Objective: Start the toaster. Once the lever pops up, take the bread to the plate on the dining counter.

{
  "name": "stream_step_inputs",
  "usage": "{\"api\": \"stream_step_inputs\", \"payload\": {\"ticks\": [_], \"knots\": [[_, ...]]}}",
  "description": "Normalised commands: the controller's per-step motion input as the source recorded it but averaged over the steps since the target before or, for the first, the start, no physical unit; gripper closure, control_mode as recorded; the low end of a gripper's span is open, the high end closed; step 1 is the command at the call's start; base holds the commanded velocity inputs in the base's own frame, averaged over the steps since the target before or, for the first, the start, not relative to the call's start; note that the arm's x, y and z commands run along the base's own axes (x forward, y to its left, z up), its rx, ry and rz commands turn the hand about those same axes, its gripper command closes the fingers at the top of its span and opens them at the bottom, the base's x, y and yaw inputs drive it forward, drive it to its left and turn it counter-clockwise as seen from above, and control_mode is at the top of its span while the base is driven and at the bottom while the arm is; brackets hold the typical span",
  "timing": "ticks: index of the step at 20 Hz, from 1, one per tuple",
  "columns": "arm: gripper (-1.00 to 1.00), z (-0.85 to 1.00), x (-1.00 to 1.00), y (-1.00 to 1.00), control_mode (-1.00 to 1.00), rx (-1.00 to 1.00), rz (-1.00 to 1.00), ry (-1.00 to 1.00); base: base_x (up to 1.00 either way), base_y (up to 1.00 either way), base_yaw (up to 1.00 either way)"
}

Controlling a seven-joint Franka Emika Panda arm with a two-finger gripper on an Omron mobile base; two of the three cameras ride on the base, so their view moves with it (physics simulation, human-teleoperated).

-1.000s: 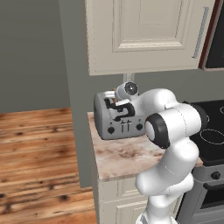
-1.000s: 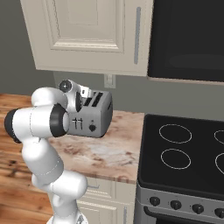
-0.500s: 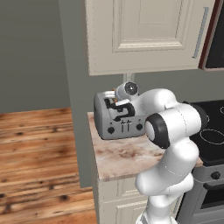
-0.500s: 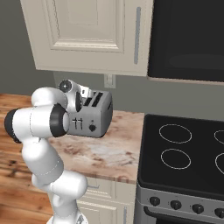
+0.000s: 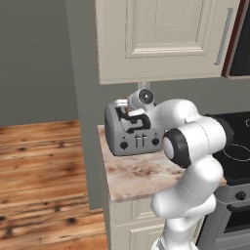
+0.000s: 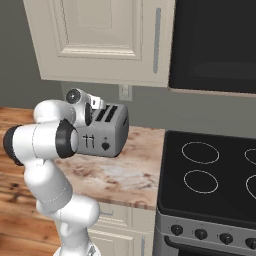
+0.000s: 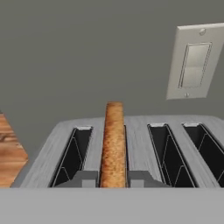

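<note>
Fingers (image 7: 113, 179) clamped on the bread (image 7: 113, 144) at the toaster (image 5: 128, 131) top.
Left base view: toaster is seen on the marble surface (image 5: 141, 173), arm over it. Right base view: toaster (image 6: 106, 131) is set at 9 o'clock of the stove (image 6: 210, 180). Hand view: bread stands upright in the second slot from left, pinched both sides; wall switch plate (image 7: 192, 61) at 1 o'clock.

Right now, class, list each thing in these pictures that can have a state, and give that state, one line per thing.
hand: shut on the bread, above the toaster.
bread: upright in the toaster's second slot from the left in the hand view, sticking up out of it.
toaster: upright on the marble counter, its other three slots empty.
cabinet door: closed.
stove: nothing on its burners.
</note>
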Motion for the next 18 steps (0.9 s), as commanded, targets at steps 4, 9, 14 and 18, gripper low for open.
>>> {"api": "stream_step_inputs", "payload": {"ticks": [4, 9, 14, 18], "knots": [[1.0, 0.35, -0.18, 0.0, -1.0, 0.0, 0.01, 0.0, 0.0, 0.0, 0.0], [1.0, 0.28, -0.32, 0.0, -1.0, 0.0, 0.0, 0.0, 0.0, 0.0, 0.0], [1.0, 0.23, -0.4, 0.0, -1.0, 0.0, 0.0, -0.01, 0.0, 0.0, 0.0], [1.0, 0.2, -0.53, -0.02, -1.0, 0.0, 0.0, -0.05, 0.0, 0.0, 0.0]]}}
